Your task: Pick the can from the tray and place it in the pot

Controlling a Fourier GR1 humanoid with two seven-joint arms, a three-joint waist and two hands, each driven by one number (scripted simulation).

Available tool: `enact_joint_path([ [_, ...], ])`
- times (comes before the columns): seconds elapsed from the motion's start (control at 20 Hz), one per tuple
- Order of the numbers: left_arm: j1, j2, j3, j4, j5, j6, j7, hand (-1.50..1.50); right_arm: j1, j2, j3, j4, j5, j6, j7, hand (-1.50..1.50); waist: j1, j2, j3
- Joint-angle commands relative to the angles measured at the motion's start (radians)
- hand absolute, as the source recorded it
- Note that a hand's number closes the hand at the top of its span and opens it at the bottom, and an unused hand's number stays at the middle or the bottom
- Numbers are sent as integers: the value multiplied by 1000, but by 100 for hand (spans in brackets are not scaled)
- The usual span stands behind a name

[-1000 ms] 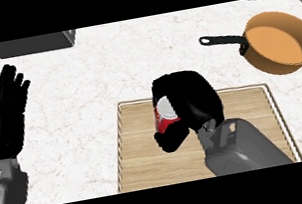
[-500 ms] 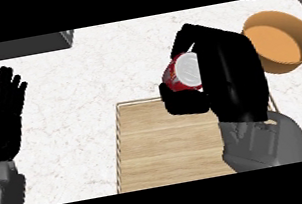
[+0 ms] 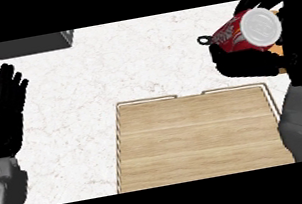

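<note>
My right hand (image 3: 259, 62) is shut on a red can (image 3: 247, 32) with a white end, held tilted in the air at the upper right, beyond the tray's far right corner. The wooden tray (image 3: 197, 136) lies bare on the white counter at the lower middle. Almost all of the orange pot is hidden behind the hand and can; only a sliver of orange (image 3: 277, 51) and the tip of its dark handle (image 3: 205, 40) show. My left hand (image 3: 2, 112) rests open at the left edge, fingers up.
A dark grey box (image 3: 27, 44) stands at the counter's far left corner. White marbled counter (image 3: 132, 61) stretches between the tray and the back edge.
My right hand has carried the can up and to the right, off the tray and over the pot, which it now covers. The left hand has not moved.
</note>
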Motion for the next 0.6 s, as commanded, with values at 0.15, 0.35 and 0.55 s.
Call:
enact_joint_path([
  [0.15, 29, -13, 13, -21, 5, -18, -3, 0, -9, -91, -222, 152, -130, -45, -152, 150, 9, 2, 0],
  [0.35, -48, 16, 34, 42, -4, -38, 4, 0, 59, -105, -260, 236, -138, -138, -255, 150, 4, 3, 0],
  [0.55, 2, 2, 42, 34, 3, -43, -38, 0, 90, -175, -319, 321, -156, -191, -394, 150, 5, 3, 0],
])
